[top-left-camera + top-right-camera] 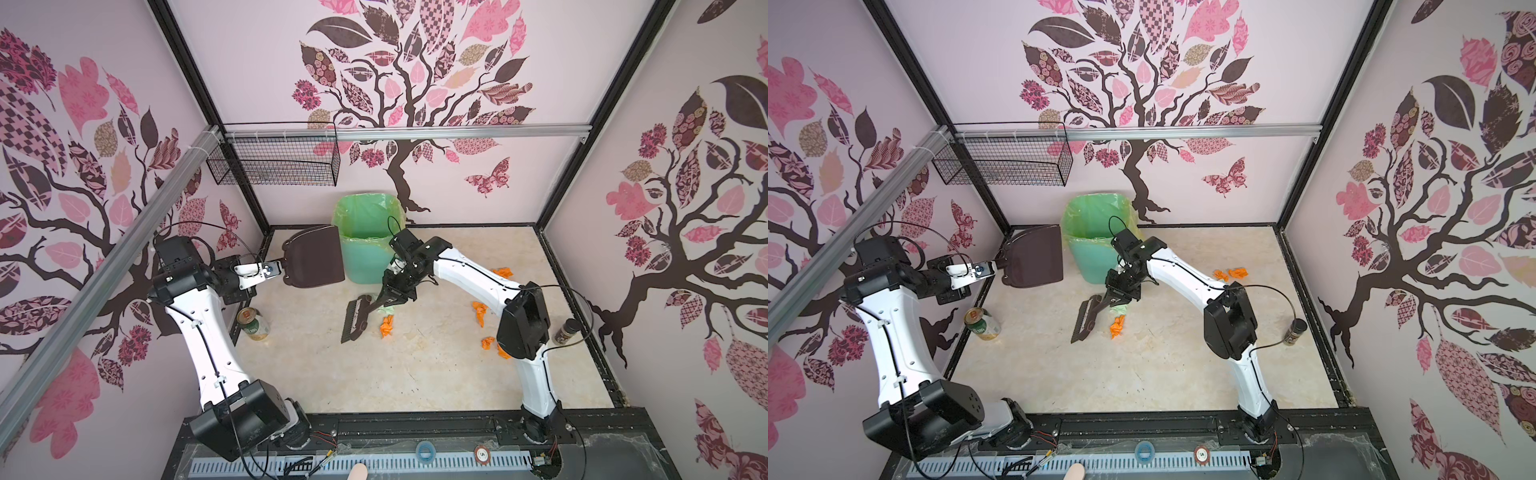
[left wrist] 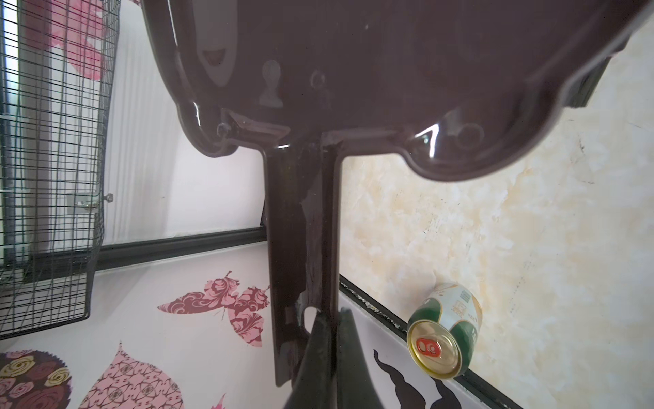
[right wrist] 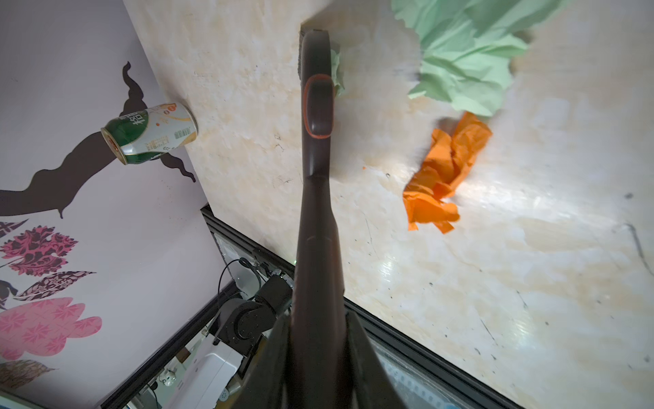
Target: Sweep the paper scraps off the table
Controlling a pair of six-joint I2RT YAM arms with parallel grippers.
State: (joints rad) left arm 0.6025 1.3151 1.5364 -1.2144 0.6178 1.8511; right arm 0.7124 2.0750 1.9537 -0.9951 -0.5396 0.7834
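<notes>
Toward the back-left corner of the counter: your left claw (image 1: 277, 269) is pinched on the handle of the dark dustpan (image 1: 314, 257). The pan hangs tilted above the surface, just beside the green bin (image 1: 365, 249), and no scrap shows on its face.
Mid-counter: your right claw (image 1: 390, 297) is clamped on the handle of the brush (image 1: 356, 319), whose bristle head appears to rest on the counter (image 1: 415, 374).
Paper scraps (image 1: 387, 325) by the brush: a mint-green wad (image 3: 467, 60) and an orange wad (image 3: 446, 170) lie just beside the brush, on its side toward the right edge. In the right wrist view a bit of green paper touches the brush head.
Scraps along the right edge: you have several orange ones there, a pair nearer the back edge (image 1: 1231, 273) and others beside or partly under the right arm (image 1: 481, 312).
Done so far: little, as far as you can judge. The pan looks empty, and whether the bin holds any scraps cannot be told.
Left to do: nearly all of it. Lower the pan to the counter, brush in the mid-counter pair, gather the right-edge group, then tip the pan into the bin.
Keep clear of: a can (image 1: 253, 325) near the left edge and a small jar (image 1: 565, 331) at the right edge.
</notes>
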